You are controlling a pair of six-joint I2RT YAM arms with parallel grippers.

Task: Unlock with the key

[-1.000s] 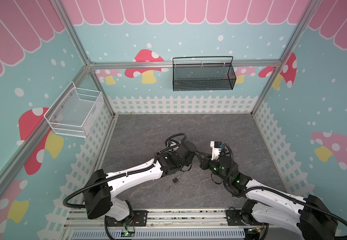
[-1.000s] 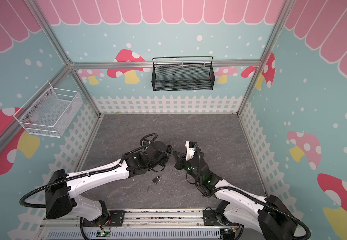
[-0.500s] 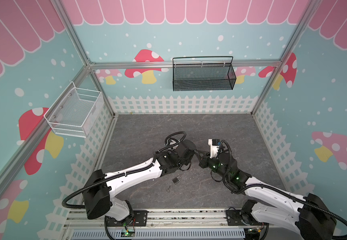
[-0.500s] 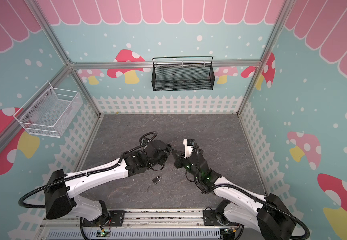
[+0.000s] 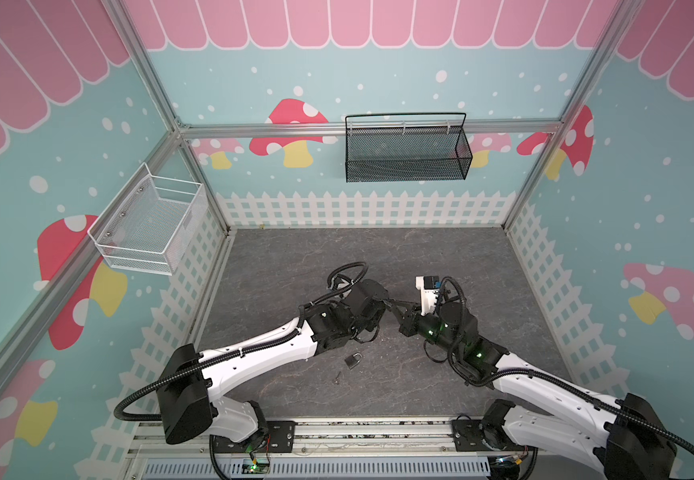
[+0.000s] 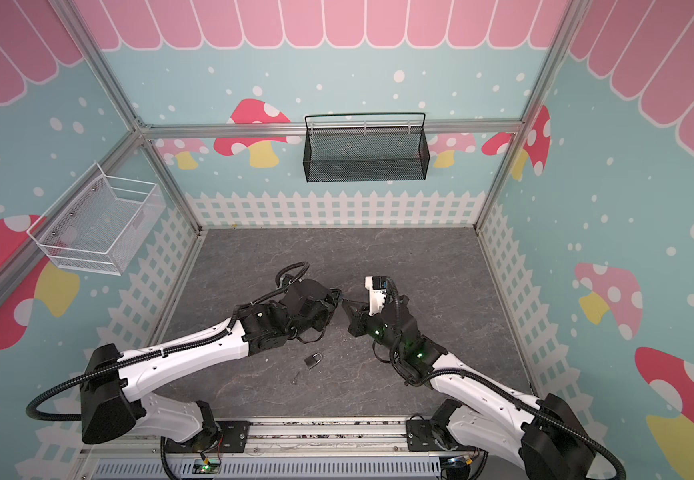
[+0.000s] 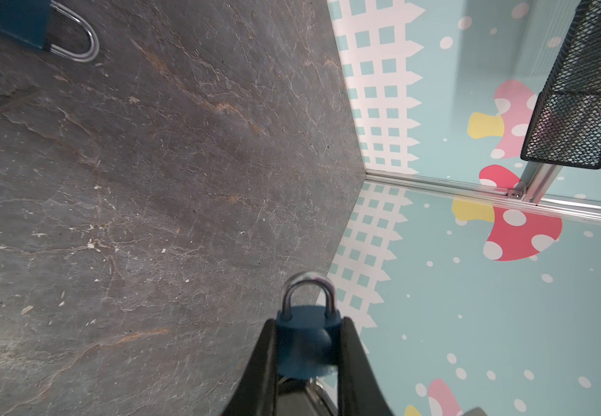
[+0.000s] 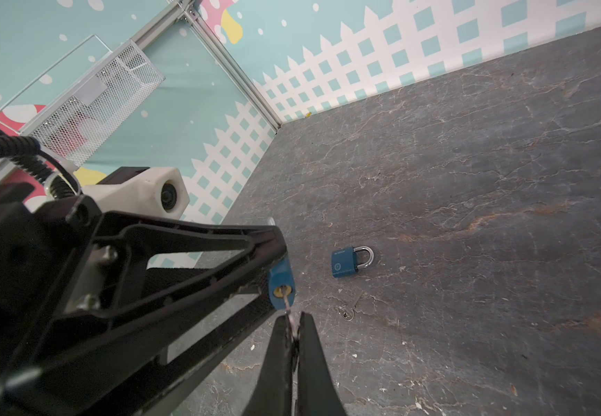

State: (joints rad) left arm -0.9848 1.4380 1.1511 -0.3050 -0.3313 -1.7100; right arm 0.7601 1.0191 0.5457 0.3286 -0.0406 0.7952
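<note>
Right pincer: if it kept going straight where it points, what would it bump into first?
The blue padlock clamped in the left pincer. The key that the right pincer pinches sits at that padlock's brass keyhole, seemingly partly inside.

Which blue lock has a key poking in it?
The padlock held by the left gripper: the key in the right gripper sits in its keyhole. The other padlock lies on the table, a spare key loose beside it.

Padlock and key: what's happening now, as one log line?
left gripper: shut on padlock; right gripper: shut on key, in keyhole; shackle: closed; floor: spare padlock, spare key
</note>
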